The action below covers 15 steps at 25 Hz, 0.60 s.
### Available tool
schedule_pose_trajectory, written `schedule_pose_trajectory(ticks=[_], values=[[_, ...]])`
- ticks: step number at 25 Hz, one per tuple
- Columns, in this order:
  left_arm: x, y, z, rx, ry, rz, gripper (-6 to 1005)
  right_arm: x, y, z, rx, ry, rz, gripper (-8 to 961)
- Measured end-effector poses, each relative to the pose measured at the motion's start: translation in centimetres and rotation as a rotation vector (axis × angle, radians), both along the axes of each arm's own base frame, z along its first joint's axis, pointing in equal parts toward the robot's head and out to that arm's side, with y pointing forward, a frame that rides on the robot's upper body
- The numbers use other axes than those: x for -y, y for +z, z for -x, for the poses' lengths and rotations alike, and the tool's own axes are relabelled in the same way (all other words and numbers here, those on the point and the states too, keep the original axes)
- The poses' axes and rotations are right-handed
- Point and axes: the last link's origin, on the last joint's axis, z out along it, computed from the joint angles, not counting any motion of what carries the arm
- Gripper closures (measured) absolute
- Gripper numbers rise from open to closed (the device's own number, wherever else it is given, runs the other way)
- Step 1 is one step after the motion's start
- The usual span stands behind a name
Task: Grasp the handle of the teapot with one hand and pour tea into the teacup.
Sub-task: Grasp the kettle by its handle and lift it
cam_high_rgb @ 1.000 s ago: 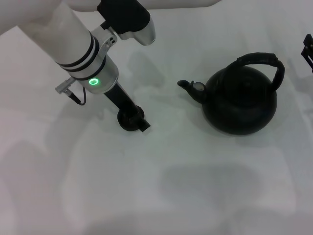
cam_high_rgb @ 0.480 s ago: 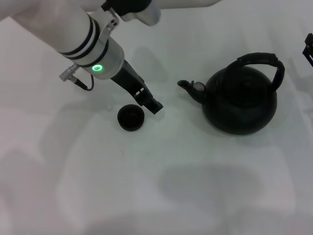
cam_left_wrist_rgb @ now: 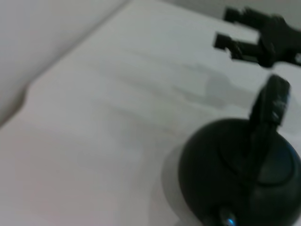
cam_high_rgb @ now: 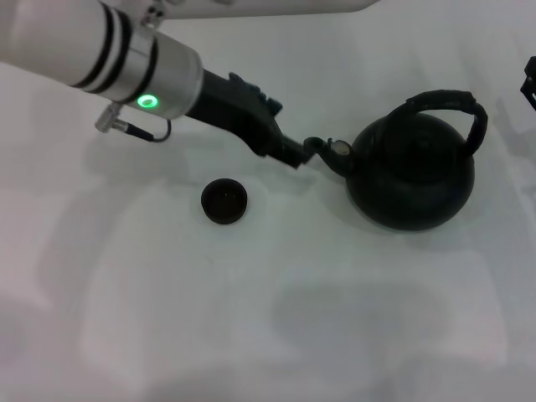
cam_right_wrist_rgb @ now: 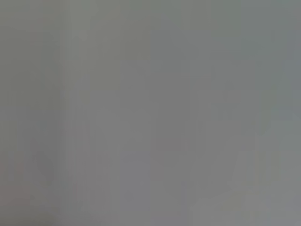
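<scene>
Teapot (cam_high_rgb: 410, 172) upright on surface (cam_high_rgb: 335, 318), teacup (cam_high_rgb: 224, 202) well apart, empty-looking. Left gripper (cam_high_rgb: 295, 156) just beside spout, jaws state: cannot tell. Risk: it nudges the spout and turns the pot, missing the handle (cam_high_rgb: 452, 105). Right gripper (cam_left_wrist_rgb: 235, 33) beyond pot, jaws spread.

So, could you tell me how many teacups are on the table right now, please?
1. The single teacup sits alone on the white table, on the spout side of the teapot, with the left gripper beyond it near the spout. Nothing suggests another is hidden.
</scene>
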Motion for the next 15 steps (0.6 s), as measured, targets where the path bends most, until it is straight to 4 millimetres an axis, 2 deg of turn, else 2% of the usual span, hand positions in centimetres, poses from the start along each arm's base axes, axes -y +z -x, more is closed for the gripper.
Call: schedule_pose_trajectory(ticks=[3, 4, 9, 15], values=[[-0.3, 0.5, 0.4, 0.042, 0.012, -0.032, 126, 0.0, 0.0, 0.0, 0.0, 0.0, 0.0, 180], [-0.6, 1.1, 1.1, 0.12, 0.025, -0.086, 126, 0.0, 0.0, 0.0, 0.0, 0.001, -0.001, 180], [-1.0, 2.8, 2.9, 0.262, 0.054, -0.194, 127, 0.0, 0.2, 0.1, -0.01, 0.004, -0.019, 182], [-1.4, 4.7, 6.8, 0.484, 0.143, -0.379, 127, -0.1, 0.5, 0.7, -0.018, 0.04, -0.044, 184]])
